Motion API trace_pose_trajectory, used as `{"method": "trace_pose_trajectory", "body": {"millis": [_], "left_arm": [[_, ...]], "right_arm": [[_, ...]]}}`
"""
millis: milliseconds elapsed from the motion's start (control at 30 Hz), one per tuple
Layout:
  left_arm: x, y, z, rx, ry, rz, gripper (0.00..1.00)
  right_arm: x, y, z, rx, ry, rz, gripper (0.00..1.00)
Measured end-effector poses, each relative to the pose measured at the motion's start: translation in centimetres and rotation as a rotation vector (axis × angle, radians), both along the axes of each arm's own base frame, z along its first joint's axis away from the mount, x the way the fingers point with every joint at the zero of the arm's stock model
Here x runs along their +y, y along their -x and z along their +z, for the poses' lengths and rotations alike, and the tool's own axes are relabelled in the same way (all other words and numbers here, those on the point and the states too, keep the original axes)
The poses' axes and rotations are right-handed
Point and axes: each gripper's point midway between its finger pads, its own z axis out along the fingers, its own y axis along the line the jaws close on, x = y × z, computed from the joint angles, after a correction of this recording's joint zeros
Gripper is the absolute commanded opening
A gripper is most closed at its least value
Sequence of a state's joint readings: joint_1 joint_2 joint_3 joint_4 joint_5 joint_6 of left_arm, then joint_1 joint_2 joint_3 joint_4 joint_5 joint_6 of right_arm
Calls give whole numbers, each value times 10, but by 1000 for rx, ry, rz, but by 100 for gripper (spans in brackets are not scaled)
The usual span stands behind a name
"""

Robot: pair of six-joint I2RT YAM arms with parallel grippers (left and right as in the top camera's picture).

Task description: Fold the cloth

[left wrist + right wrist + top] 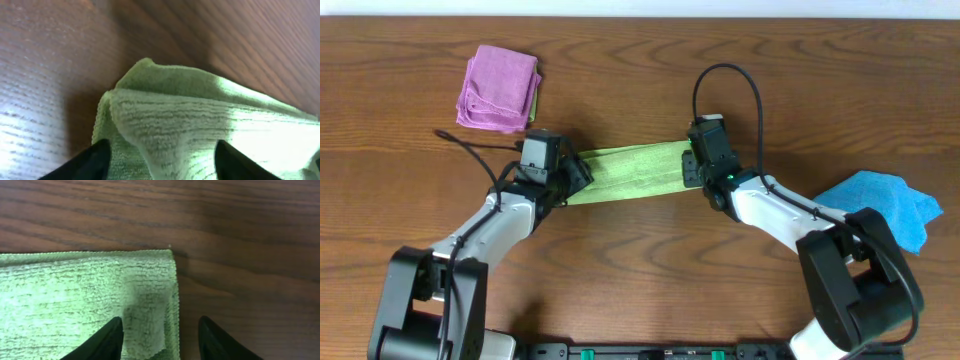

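One green cloth (630, 172) lies on the worktop (640, 60).
Long axis 9-to-3 o'clock; left claw (162, 152) and right claw (160, 330), one per end, both apart.

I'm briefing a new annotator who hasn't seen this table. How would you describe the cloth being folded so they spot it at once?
On the wooden table, look at the middle, between the left gripper and the right gripper. The cloth is the long light-green strip spanning them. The purple cloth sits folded at upper left, and the blue cloth lies crumpled at right.
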State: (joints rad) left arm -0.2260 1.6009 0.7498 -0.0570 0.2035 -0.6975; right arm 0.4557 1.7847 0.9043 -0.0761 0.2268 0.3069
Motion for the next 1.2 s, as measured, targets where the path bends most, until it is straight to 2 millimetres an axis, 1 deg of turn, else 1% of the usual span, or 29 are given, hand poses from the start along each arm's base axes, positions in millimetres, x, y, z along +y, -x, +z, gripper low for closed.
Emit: {"method": "trace_pose_trajectory", "body": {"millis": [67,133,233,267,300,333,367,400,433,500,633,700,767,833,900,933,1100,1200], "left_arm": [[-1,-2,7,14,-21,-32,77],[-1,-4,16,27,-39,-57,79],[-4,-6,32,53,-50,-84,79],[-7,-11,40,41,-36,-96,77],[-10,-16,46,25,-26,-101,68],[-13,-19,50,12,-14,-105,55],[-15,-23,55,-2,2,-107,33],[-16,-23,56,-3,10,-103,22],[-17,-23,56,0,13,-103,14],[-18,-22,56,6,21,-104,6],[-21,-20,54,17,29,-106,6],[-26,-17,46,37,26,-120,6],[-36,-11,29,83,16,-148,6],[-42,-6,14,124,7,-165,6],[-43,-2,-1,163,-3,-172,6],[-42,-2,-5,171,-9,-172,6],[-37,-2,-16,184,-47,-169,6],[-32,-2,-25,197,-76,-168,6]], "right_arm": [[-2,2,-1,7,11,-4,54],[-4,4,3,11,16,-5,55],[-6,7,23,-11,6,-11,57],[-7,9,34,-22,-5,-19,59],[-8,10,41,-31,-17,-30,60],[-10,13,46,-30,-26,-43,61],[-11,16,53,-34,-46,-63,61],[-11,17,56,-35,-58,-74,61],[-11,19,57,-28,-70,-87,62],[-11,24,53,4,-95,-111,64],[-15,35,44,86,-173,-183,67],[-21,35,42,111,-212,-223,70],[-28,33,41,131,-259,-260,72],[-32,31,40,148,-296,-276,72],[-37,30,37,170,-333,-292,72],[-38,30,35,181,-344,-293,72],[-29,33,26,234,-393,-271,71],[-22,29,24,233,-423,-252,71]]}}
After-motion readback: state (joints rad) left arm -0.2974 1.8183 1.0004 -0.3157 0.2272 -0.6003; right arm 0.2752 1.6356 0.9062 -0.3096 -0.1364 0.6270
